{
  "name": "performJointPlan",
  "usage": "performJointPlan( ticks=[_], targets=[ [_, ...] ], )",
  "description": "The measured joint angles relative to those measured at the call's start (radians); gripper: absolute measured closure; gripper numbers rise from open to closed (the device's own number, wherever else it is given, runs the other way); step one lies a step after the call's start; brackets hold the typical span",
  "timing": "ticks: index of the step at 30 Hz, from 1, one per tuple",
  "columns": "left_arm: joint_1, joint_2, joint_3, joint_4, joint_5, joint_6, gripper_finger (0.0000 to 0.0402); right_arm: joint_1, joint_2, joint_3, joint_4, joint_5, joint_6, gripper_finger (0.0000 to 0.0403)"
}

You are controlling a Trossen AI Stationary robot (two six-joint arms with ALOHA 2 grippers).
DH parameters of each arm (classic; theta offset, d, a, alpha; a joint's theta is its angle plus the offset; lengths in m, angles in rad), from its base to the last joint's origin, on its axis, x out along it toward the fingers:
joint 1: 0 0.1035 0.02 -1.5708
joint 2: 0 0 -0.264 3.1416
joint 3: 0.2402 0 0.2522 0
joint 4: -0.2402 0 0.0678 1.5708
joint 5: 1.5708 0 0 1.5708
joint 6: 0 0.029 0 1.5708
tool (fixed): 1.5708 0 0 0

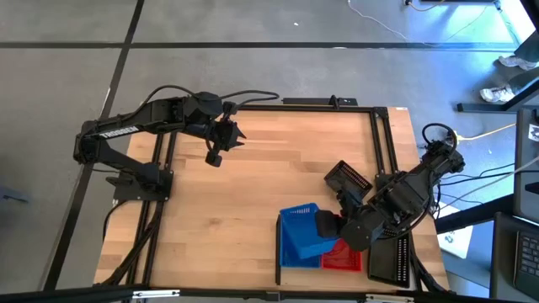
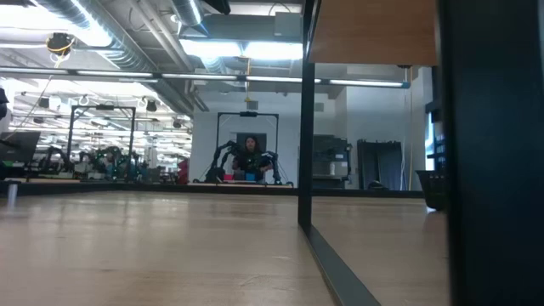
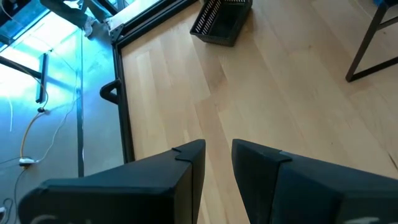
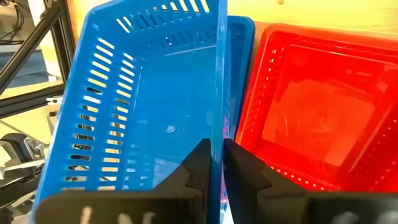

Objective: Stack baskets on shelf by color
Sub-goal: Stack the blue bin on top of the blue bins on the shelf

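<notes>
Grey floor, ceiling ducts, perhaps workbenches beyond.

A blue latticed plastic basket hangs tilted above another blue one near the table's front edge, its long side wall pinched between dark fingers. A red latticed plastic basket lies flat beside them. A black latticed basket rests nearby, and another lies at the front right corner.

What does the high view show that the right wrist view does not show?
Only the high view shows the left gripper waiting over the far left of the table, and a black basket beside the right arm. Both views show the right gripper astride the blue basket wall. Both show the blue basket beside the red basket.
</notes>
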Motion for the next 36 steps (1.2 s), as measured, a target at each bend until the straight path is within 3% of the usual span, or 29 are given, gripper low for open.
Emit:
performJointPlan(
  ticks=[9, 25, 36],
  targets=[
    [0.0, 0.0, 0.0, 0.0, 0.0, 0.005, 0.033, 0.0, 0.0, 0.0, 0.009, -0.075, 0.049, 0.0364],
    [0.0, 0.0, 0.0, 0.0, 0.0, 0.007, 0.033, -0.023, 0.025, 0.0, 0.006, -0.051, -0.053, 0.0396],
    [0.0, 0.0, 0.001, 0.0, 0.0, 0.007, 0.033, -0.037, 0.038, 0.0, 0.013, -0.052, -0.054, 0.0327]
  ],
)
